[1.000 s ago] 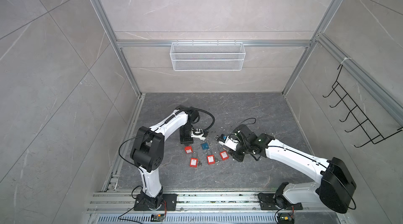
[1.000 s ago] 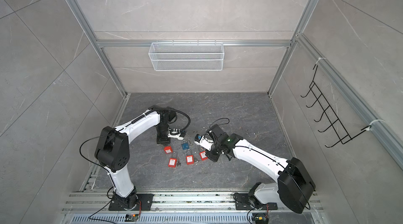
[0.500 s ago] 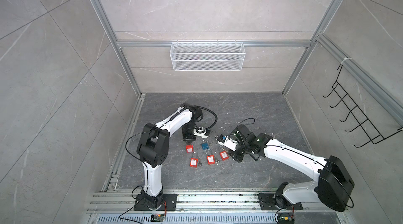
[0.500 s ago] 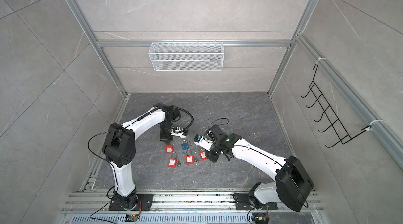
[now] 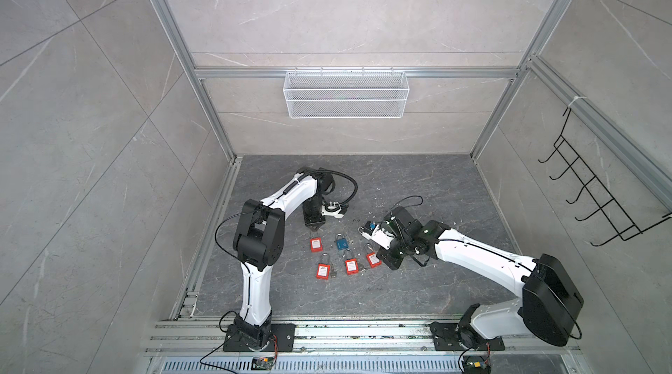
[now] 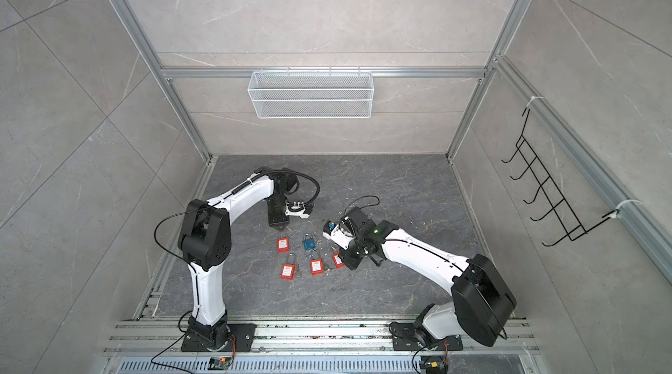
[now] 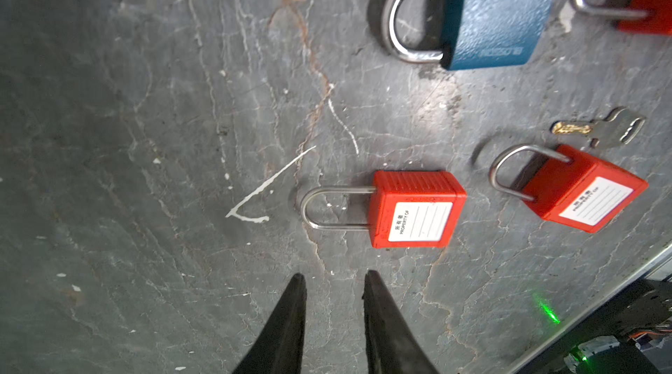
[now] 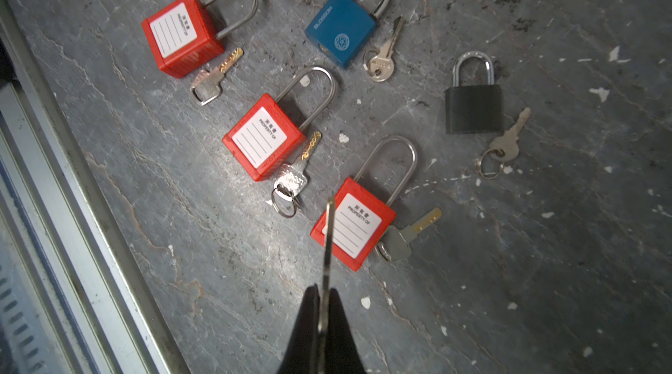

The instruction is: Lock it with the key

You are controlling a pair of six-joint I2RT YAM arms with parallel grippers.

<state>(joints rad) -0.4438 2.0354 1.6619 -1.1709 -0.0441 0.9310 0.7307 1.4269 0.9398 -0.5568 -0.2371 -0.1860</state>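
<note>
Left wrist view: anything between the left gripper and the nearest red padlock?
Nothing visible. Only bare floor lies between the left gripper, jaws apart, and the red padlock lying flat just beyond its tips.

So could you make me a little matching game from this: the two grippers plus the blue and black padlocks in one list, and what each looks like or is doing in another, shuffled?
Things
1. left gripper
2. right gripper
3. blue padlock
4. black padlock

States
A. plain body, no print to be seen
B. pinching a key, seen edge-on
C. jaws apart, holding nothing
D. round emblem printed on its body

Pairs: 1-C, 2-B, 3-D, 4-A
</note>
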